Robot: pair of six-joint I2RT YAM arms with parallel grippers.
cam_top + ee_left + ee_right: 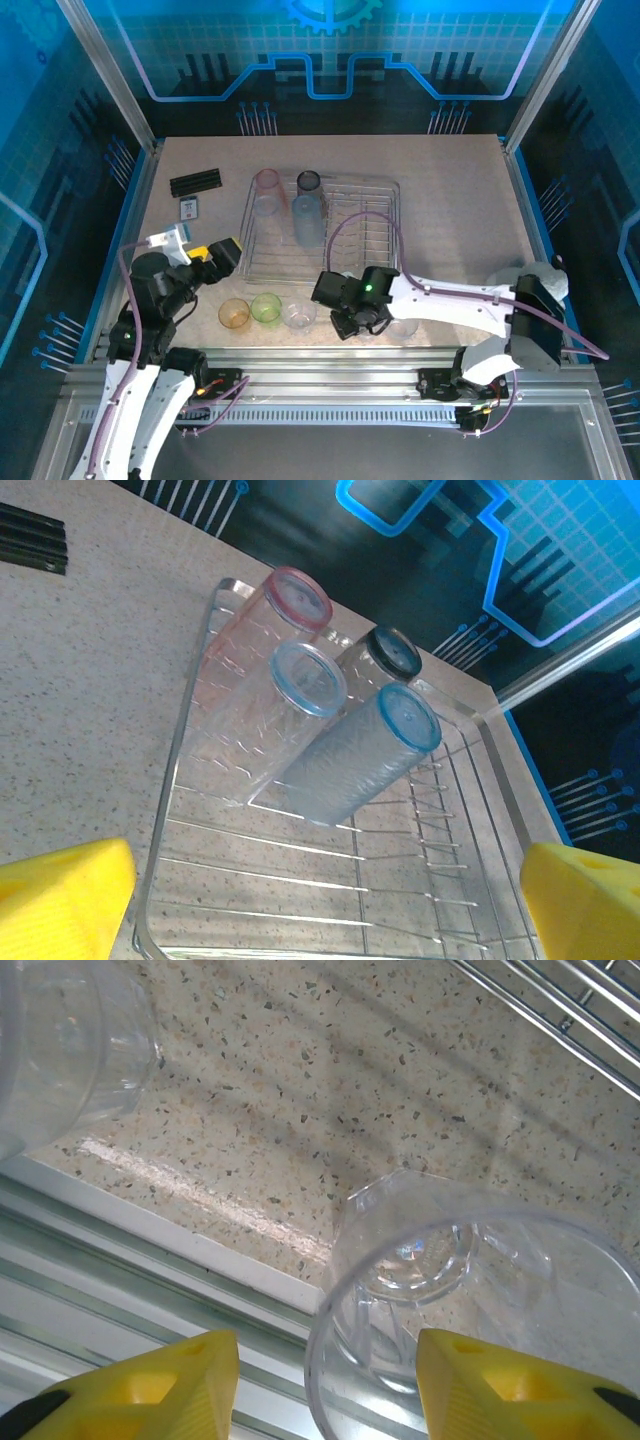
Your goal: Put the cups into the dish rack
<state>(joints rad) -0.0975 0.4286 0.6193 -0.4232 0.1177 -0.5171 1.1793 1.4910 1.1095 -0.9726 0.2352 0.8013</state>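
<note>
- Nearest me, by the front edge of the table [450,220], my right gripper [328,1348] is low over a clear cup [470,1260] that stands mouth up. Its fingers sit apart, one outside the cup's near wall and one over the mouth. I see a gap on the outer side, so nothing is pinched yet.
- I judge this to be the pick-up step for that cup. The next move calls for clamping on the rim wall, then lifting straight up to avoid bumping the neighbouring clear cup [298,313].
- In line with that neighbour, a green cup [266,307] and an orange cup [234,314] wait on the table.
- My left gripper [218,255] hovers at the near left corner of the dish rack [385,195], fingers spread wide and empty.
- Further back, four cups lie tilted in the rack's left half: a pink-rimmed cup [296,596], a dark-rimmed cup [391,652] and two blue-rimmed cups [308,678].
- The right half is bare wire, so I would carry the cup there and turn it over.
</note>
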